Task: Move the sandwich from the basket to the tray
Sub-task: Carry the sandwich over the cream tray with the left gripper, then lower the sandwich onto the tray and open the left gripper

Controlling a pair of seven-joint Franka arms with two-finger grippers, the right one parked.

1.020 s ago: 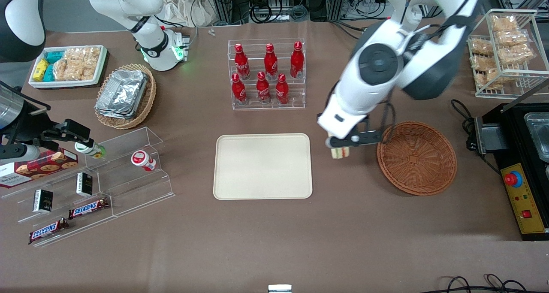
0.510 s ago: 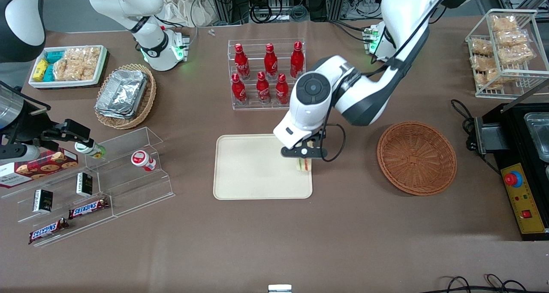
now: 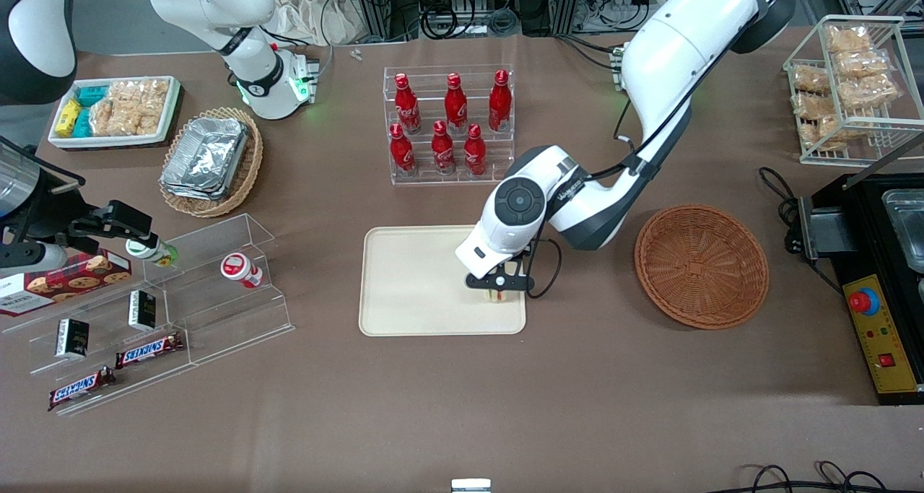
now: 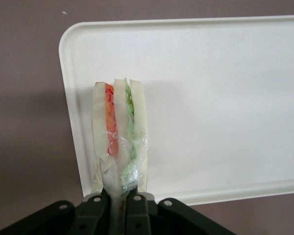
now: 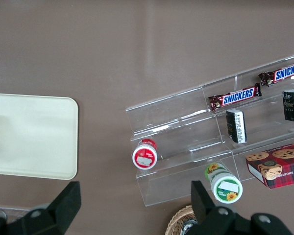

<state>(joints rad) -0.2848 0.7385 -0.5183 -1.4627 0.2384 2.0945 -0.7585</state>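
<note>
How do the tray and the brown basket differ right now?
The tray is flat, cream and rectangular; the basket is round, woven and reddish-brown. The gripper holds the sandwich over the tray's end nearest the basket, while the basket holds nothing. The basket lies toward the working arm's end of the table. Both are shallow and rest on the brown tabletop.

My worktop (image 3: 447, 406), brown all over, and the clutter of the room at its edge.

The worktop is covered in a plain matte brown sheet under even light, with soft shadows. Along the edge farthest from the front camera I see metal frames (image 3: 462, 2) hung with black cables (image 3: 505, 16), and a crumpled pale cloth (image 3: 310, 9). A black box (image 3: 877, 284) with a yellow panel and a red button sits at my end. More black cables (image 3: 808, 478) loop at the nearest edge.
</note>
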